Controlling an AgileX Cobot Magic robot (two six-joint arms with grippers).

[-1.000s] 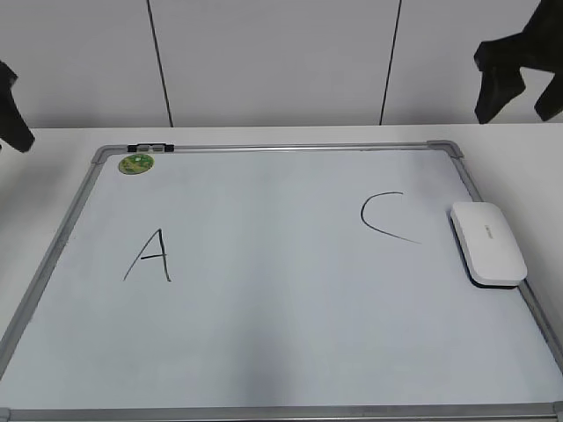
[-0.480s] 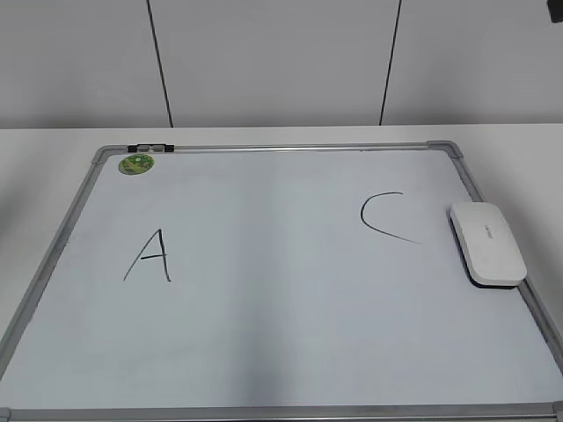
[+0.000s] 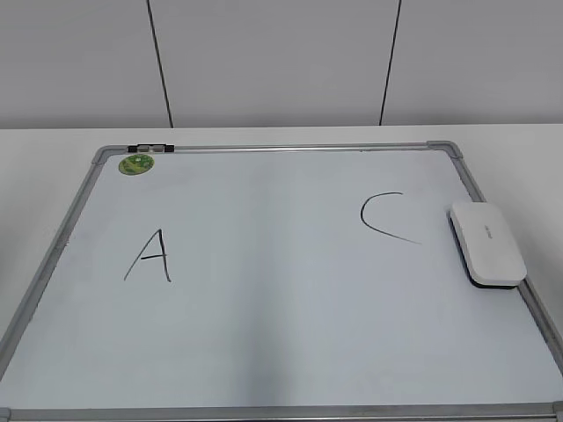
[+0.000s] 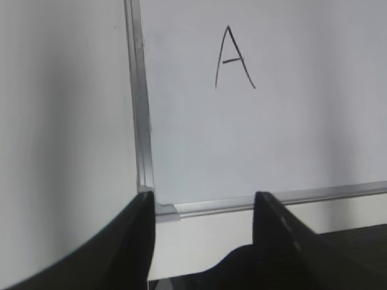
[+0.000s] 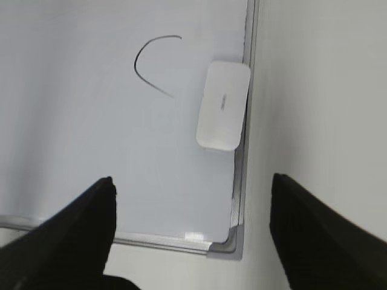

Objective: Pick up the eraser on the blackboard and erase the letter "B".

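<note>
- The large white dry-erase blackboard [image 3: 290, 352], smooth and framed in thin grey metal, is laid flat on a white table [image 3: 53, 141].
- The flat white plastic eraser [image 3: 487, 243], oblong with rounded corners, is seen resting at the board's right edge, just beside a black curved "C" [image 3: 385, 220].
- A black "A" [image 3: 149, 257] is drawn at the left; no "B" is seen.
- A small round green magnet [image 3: 136, 163] is stuck near the top-left corner.
- The left gripper [image 4: 202, 208] is held apart; the right gripper [image 5: 193, 199] is spread wide, both empty.
</note>
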